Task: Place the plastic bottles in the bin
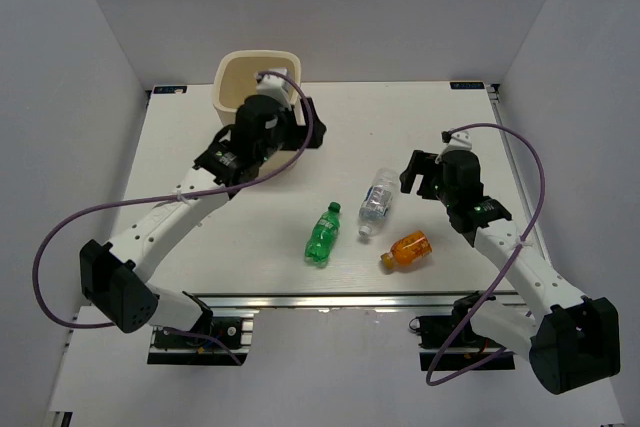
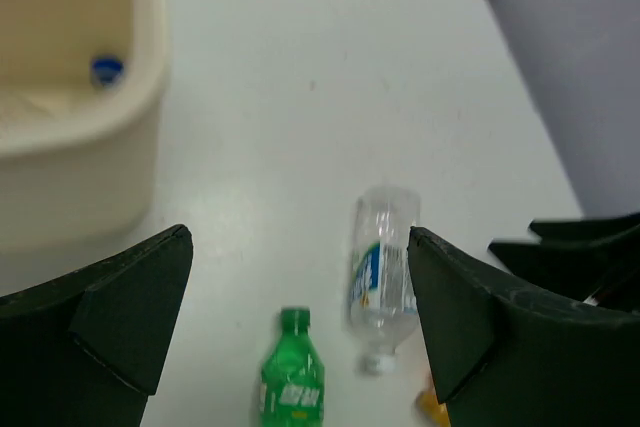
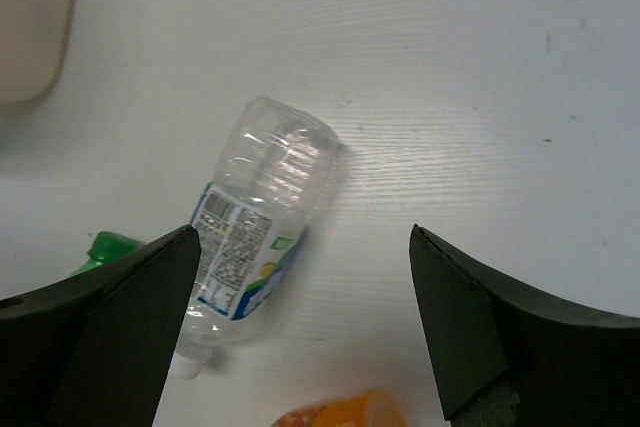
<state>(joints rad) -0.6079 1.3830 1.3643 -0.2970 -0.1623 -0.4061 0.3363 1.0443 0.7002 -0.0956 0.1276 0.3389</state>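
The cream bin stands at the back left; in the left wrist view its wall shows, with a blue-capped bottle inside. Three bottles lie on the table: green, clear with a blue label and short orange. My left gripper is open and empty beside the bin's right side, above the table. My right gripper is open and empty, just right of the clear labelled bottle. The green and clear bottles show between my left fingers, far below.
The right arm's black parts show at the right edge of the left wrist view. Grey walls close the table on the left, right and back. A corner of the bin shows in the right wrist view.
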